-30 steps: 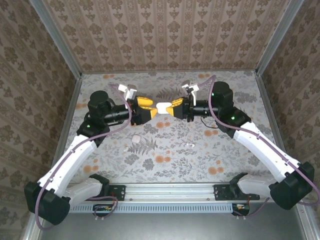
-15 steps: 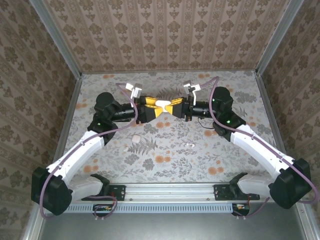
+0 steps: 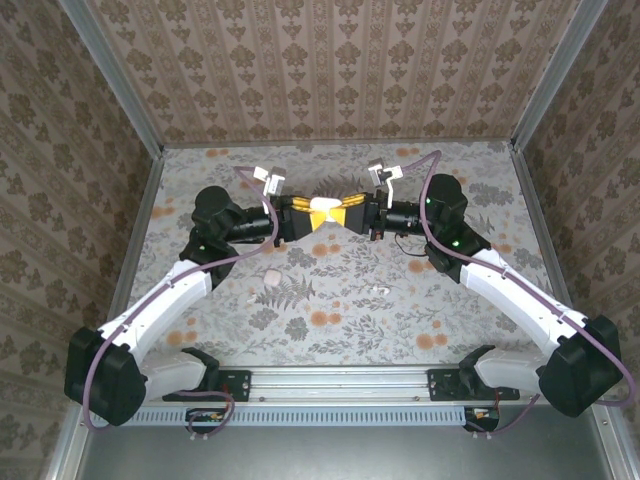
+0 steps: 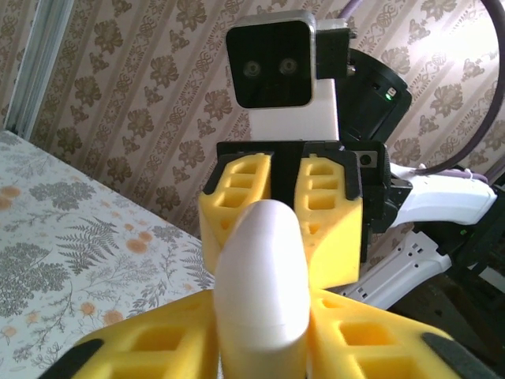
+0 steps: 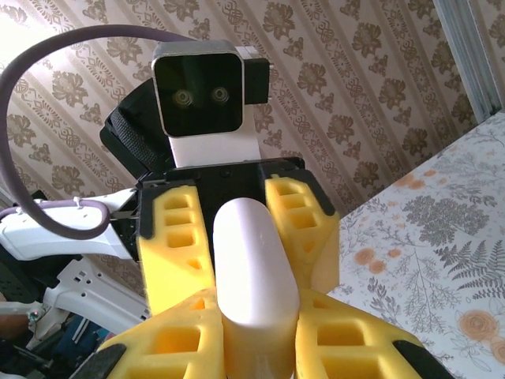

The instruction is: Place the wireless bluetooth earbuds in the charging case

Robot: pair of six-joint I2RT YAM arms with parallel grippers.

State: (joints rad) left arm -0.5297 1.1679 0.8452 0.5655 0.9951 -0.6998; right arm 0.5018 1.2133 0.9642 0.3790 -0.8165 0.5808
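While both arms stretch toward the middle, the flower-printed table (image 3: 330, 330) spreads out beneath the charging case (image 3: 325, 205), and that case is our marker for everything here. Left arm (image 3: 160, 300) comes in from the case's left side, right arm (image 3: 520, 290) from its right, 2 white limbs meeting nose to nose. On to the pincers! The left gripper (image 3: 307, 214) has its yellow fingers pressed onto the case's flanks, pinching it. The right gripper (image 3: 346, 213) clamps the opposite end the same way. So the white, rounded case hangs between the 2, lifted clear of the table. And down on the floral surface, the 2 wireless bluetooth earbuds: one tiny white speck (image 3: 272, 277) lies toward the bases and left of the case, the other (image 3: 380, 290) toward the bases and right of it. Both sit well apart from the case, with neither gripper touching them.
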